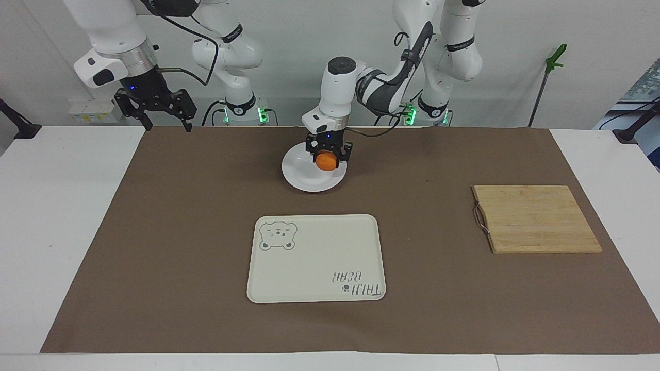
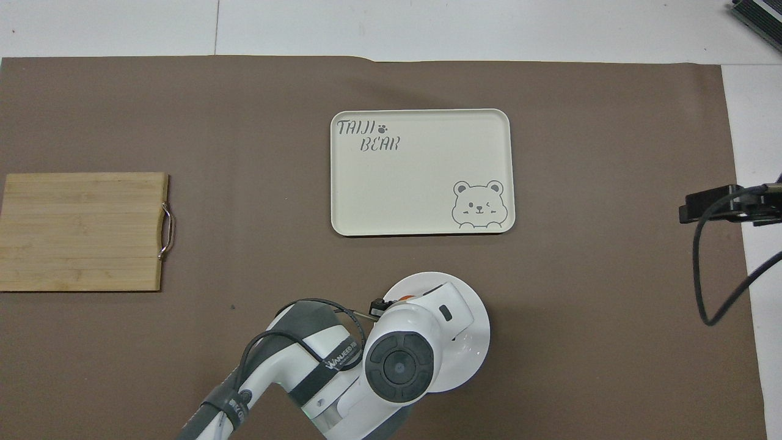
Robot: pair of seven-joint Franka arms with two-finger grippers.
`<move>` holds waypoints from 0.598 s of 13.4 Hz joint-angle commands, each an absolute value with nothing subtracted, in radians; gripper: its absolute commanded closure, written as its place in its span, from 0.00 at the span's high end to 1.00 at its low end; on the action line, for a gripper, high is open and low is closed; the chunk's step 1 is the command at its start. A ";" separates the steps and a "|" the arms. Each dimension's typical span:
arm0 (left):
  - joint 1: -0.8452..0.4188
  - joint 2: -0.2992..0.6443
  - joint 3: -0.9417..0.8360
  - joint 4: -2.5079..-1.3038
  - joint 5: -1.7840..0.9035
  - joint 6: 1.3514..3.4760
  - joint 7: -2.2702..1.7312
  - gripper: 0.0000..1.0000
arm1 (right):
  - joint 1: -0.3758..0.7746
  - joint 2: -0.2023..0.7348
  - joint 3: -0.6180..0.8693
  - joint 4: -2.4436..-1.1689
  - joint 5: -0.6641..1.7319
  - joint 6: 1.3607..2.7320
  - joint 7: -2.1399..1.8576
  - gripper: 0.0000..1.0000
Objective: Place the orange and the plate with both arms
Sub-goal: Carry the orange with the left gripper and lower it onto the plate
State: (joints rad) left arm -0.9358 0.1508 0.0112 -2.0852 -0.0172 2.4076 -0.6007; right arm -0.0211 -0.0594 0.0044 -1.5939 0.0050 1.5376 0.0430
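Bright orange against white, the small round orange [image 1: 325, 162] sat clamped between the black fingers of the left gripper [image 1: 326, 154], which hung over the round glossy white plate [image 1: 304, 178] on the side toward the left arm's end of the table; whether the fruit touched the dish could not be told. From overhead the white left arm covered most of that spot, so only a sliver of the orange [image 2: 405, 298] showed at the edge of the wrist, above the plate [image 2: 476, 330]. The plate lay on the brown paper mat [image 1: 180, 232] that covered the middle of the white table [image 1: 51, 206], and it lay nearer to the robots than the rectangular cream tray with a bear drawing and lettering [image 1: 316, 257], the two apart with a strip of mat between them. A rectangular bamboo cutting board with a metal handle [image 1: 536, 219] lay on the mat toward the left arm's end of the table, well apart from both plate and tray. The right gripper [image 1: 154, 105] waited high over the side of the mat at the right arm's end, about midway along it, its black fingers spread apart and holding nothing; in the overhead view only a dark part of it [image 2: 721, 205] reached in from the edge, with a black cable looping below it.
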 commanded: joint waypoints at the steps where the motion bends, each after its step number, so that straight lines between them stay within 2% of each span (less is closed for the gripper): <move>1: -0.988 0.188 0.029 -2.082 -0.035 2.437 -0.611 0.00 | -0.028 -0.081 0.012 -1.620 -0.006 1.549 0.060 1.00; 4: -0.999 0.228 0.029 -2.069 -0.046 2.491 -0.607 0.03 | -0.028 -0.081 0.012 -1.620 -0.006 1.551 0.061 1.00; 6: -0.999 0.250 0.028 -2.057 -0.046 2.502 -0.604 0.32 | -0.028 -0.081 0.012 -1.621 -0.005 1.551 0.060 1.00; 7: -0.999 0.250 0.028 -2.057 -0.048 2.496 -0.600 0.53 | -0.028 -0.081 0.012 -1.621 -0.005 1.551 0.060 1.00; 8: -0.999 0.250 0.028 -2.059 -0.049 2.490 -0.598 0.83 | -0.028 -0.081 0.012 -1.621 -0.005 1.551 0.060 1.00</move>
